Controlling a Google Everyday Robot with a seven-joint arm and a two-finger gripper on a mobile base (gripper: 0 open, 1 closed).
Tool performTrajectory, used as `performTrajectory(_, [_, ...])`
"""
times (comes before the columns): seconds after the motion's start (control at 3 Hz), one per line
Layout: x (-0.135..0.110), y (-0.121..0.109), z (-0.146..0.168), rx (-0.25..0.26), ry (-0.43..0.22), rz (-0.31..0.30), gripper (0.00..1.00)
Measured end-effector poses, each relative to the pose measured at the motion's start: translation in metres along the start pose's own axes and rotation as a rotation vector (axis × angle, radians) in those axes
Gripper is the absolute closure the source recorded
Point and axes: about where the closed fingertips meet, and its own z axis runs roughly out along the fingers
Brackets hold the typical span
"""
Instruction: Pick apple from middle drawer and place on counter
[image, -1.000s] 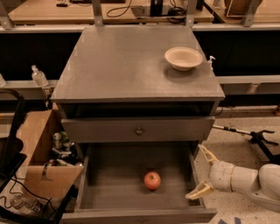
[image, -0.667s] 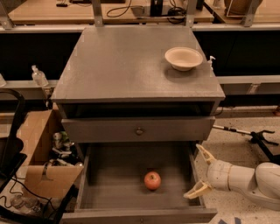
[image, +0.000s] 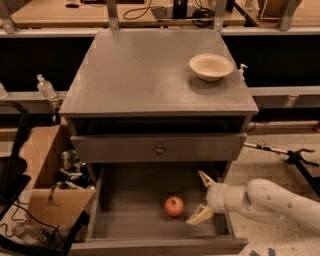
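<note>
The red-orange apple (image: 174, 206) lies on the plank floor of the open middle drawer (image: 135, 220), right of centre. My gripper (image: 200, 197) comes in from the right over the drawer's right wall. It is open, with one cream fingertip (image: 203, 177) behind and one (image: 198, 216) in front. It sits just to the right of the apple, not touching it. The grey counter (image: 145, 70) above is flat and matte.
A cream bowl (image: 211, 66) stands at the counter's back right. A shallower closed drawer with a round knob (image: 160, 149) sits above the open one. An open cardboard box (image: 47, 185) with bottles stands at the left. A tan desk with cables runs behind.
My gripper has moved left, from beside the drawer's right wall into the drawer, closer to the apple. The apple has not moved.
</note>
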Motion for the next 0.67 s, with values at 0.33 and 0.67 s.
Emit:
performTrajectory(0.33, [0.027,0.011,0.066,-0.069,0.039,0.024,0.00])
performTrajectory(0.67, [0.044,0.020,0.095,-0.106,0.045,0.050,0.00])
